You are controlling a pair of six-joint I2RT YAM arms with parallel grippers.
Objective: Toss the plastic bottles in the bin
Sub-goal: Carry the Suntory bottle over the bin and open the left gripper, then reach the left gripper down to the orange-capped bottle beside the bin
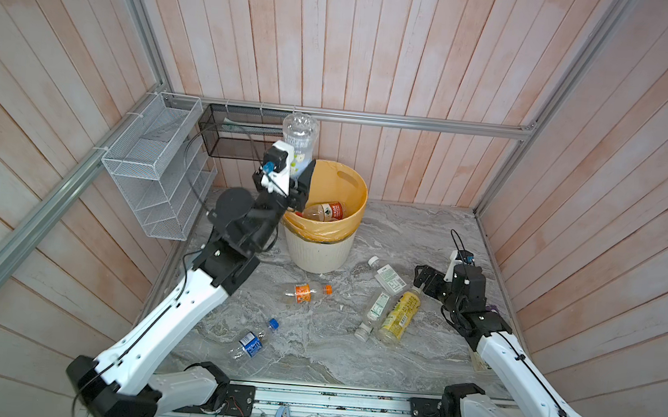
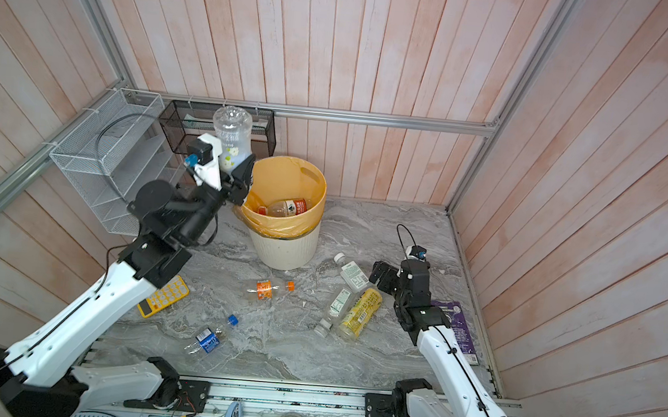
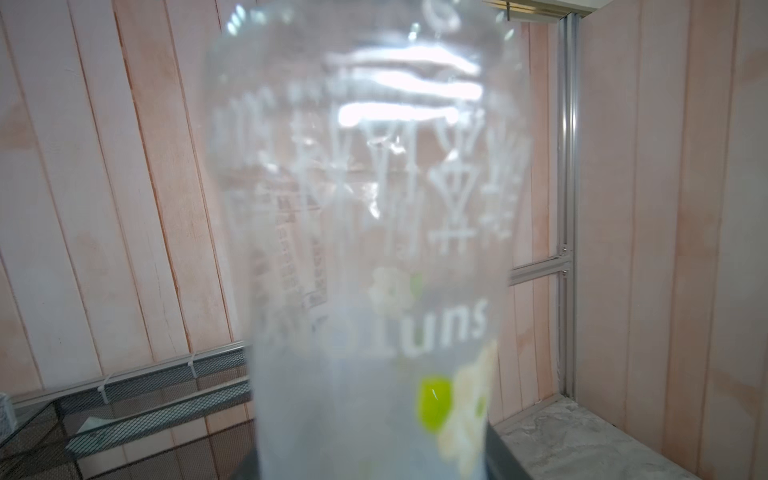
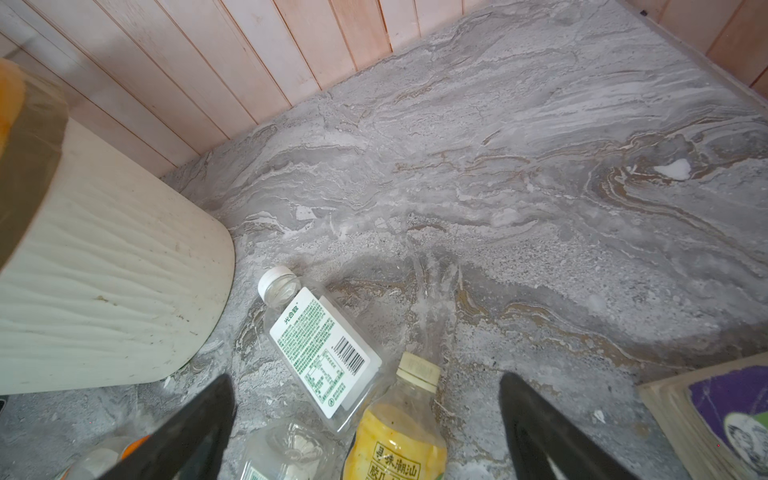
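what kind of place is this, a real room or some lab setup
Probably a robot test cell dressed as a room corner: plank walls on an aluminium frame, a marble-look tabletop, and the left arm and right arm mounted on a rail at its near edge.

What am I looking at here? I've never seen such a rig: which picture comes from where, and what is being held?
Two robot arms stand at the near edge of a marble-patterned table, each ending in a two-fingered gripper. The two wide pictures come from two overhead cameras; the other two come from cameras on the arms' wrists. The left gripper is shut on a clear flower-label bottle, raised by the rim of the cream bin; that bottle fills the left wrist view. A red-label bottle lies inside the bin. The right gripper is open and empty, low by a yellow bottle, a square bottle and a slim bottle. An orange-capped bottle, a blue-capped bottle, a yellow calculator and a purple book lie around too.
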